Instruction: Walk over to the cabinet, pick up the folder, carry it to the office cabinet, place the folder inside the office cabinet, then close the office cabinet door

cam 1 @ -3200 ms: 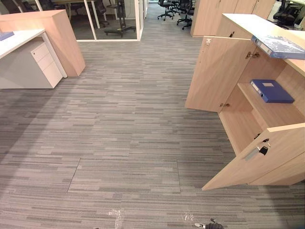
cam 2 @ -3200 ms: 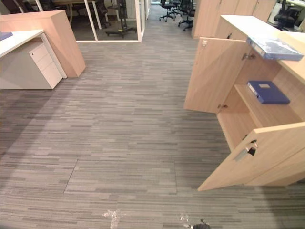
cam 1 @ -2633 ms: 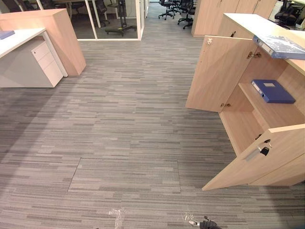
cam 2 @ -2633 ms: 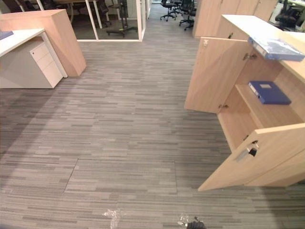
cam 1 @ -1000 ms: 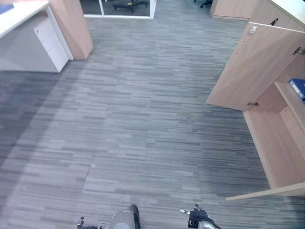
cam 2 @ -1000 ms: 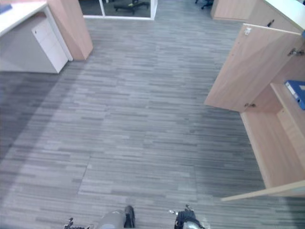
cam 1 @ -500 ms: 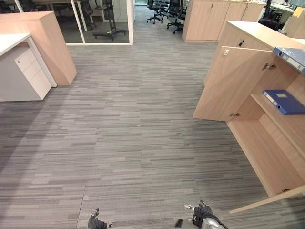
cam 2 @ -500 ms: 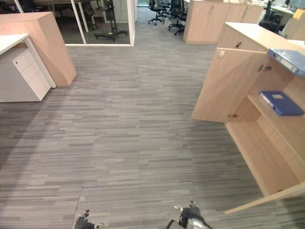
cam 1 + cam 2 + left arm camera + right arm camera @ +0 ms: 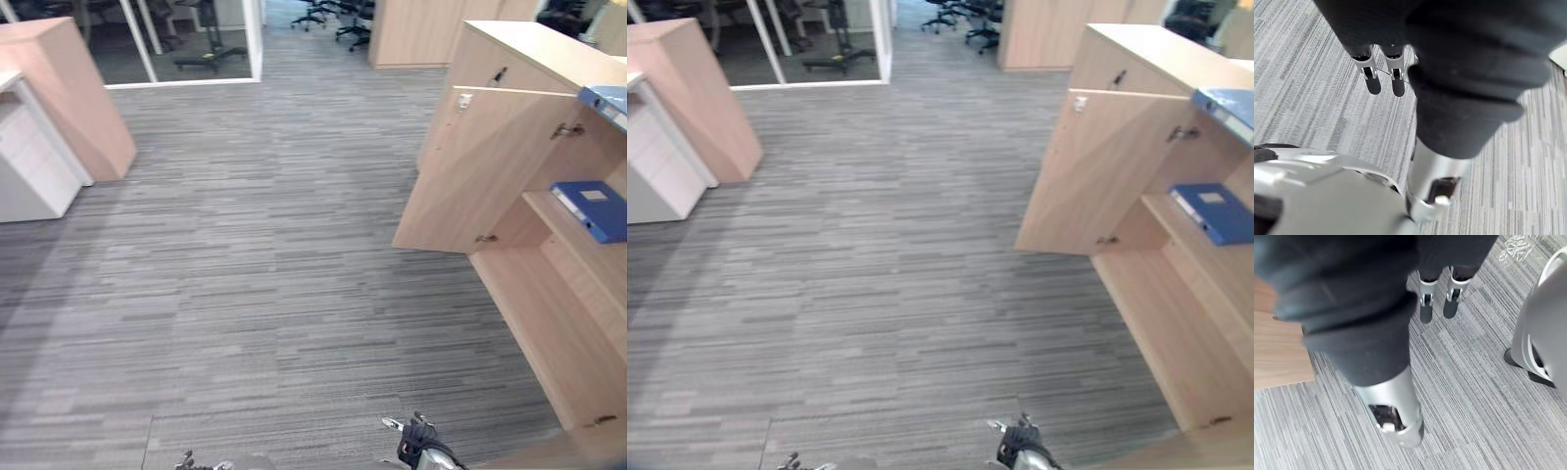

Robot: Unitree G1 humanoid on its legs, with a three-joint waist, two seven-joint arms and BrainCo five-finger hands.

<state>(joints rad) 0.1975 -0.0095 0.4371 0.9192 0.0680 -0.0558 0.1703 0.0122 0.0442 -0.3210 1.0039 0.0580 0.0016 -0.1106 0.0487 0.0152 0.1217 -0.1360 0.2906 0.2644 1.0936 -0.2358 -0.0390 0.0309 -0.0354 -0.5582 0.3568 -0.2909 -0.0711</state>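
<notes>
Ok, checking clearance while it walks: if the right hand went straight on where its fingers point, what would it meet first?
Probably the grey striped carpet: the right hand hangs open with fingers pointing down at it, nothing between. The light wooden panel lies off to the side.

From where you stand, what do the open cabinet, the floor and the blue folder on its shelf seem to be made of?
Cabinet: light wood-grain board, probably laminate, matt; pale even grain on the open door.
Floor: seemingly grey carpet tiles; fine streaks, a faint tile seam, no shine.
Blue folder: perhaps plastic-covered card, smooth; flat stiff cover with a pale label.
</notes>
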